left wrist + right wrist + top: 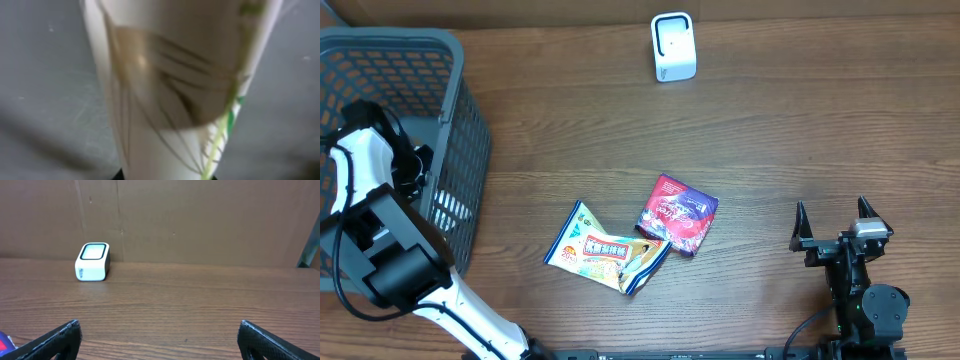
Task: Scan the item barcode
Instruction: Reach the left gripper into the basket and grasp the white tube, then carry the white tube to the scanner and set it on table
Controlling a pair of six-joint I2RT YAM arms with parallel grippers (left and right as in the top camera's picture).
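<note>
Left fingers [412, 165] in basket [440, 60], clamped on white packet [165, 100]; right fingers [57, 339] spread wide, empty; snack packs [645, 238] mid-table.

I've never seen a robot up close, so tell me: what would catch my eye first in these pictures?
Likely the bright snacks mid-table: a yellow-and-white packet lying against a purple packet. Then the grey basket at the left, with the left arm reaching in and a white packet filling its camera's view. The open right hand sits lower right, facing a small white scanner by the far edge.
</note>
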